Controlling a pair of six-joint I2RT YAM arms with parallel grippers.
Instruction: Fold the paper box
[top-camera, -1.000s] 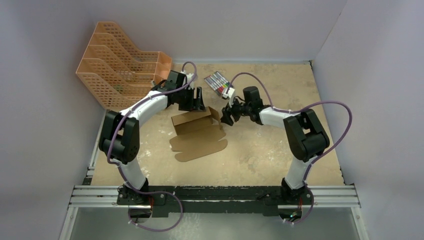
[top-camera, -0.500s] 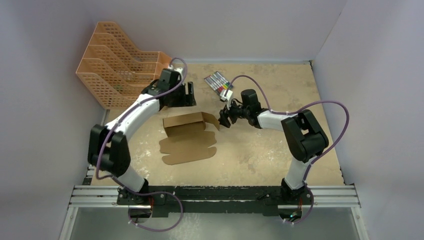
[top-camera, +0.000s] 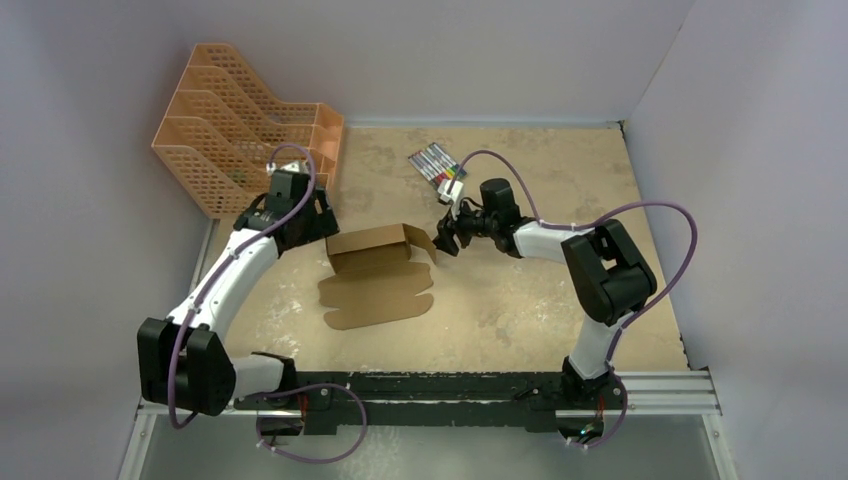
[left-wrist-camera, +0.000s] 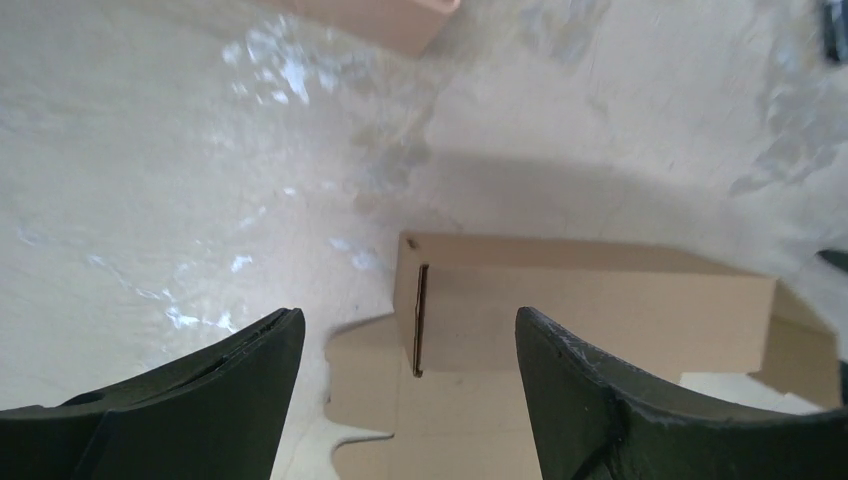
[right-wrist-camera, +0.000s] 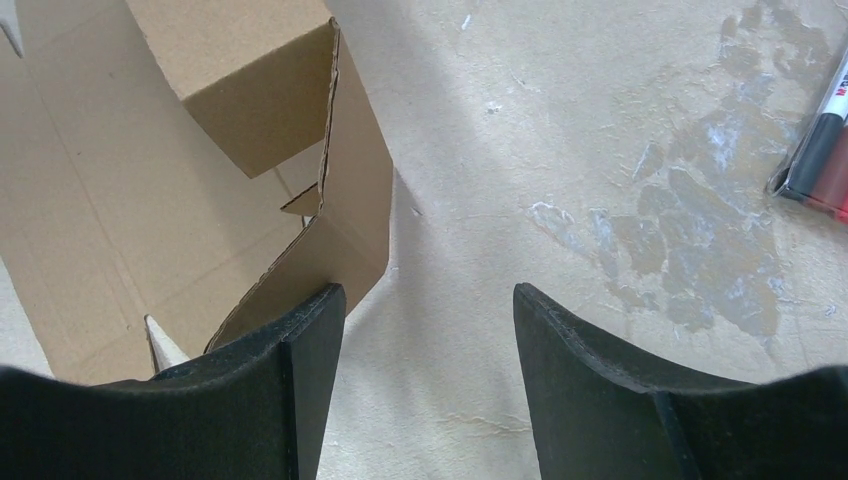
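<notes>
Your left gripper (left-wrist-camera: 407, 320) is open by the left end of the paper box (top-camera: 378, 262), in the middle of the table (top-camera: 540, 290). Your right gripper (right-wrist-camera: 428, 295) is open too, just beside the box's raised right flap (right-wrist-camera: 352, 200).

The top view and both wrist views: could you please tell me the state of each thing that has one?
paper box: partly folded; rear section raised into a box shape, front panel lying flat, right side flap sticking out.
left gripper: open, empty, at the box's left end.
right gripper: open, empty, beside the right side flap.
marker pack: lying flat, apart from both grippers.
orange file rack: standing upright, far left.
</notes>
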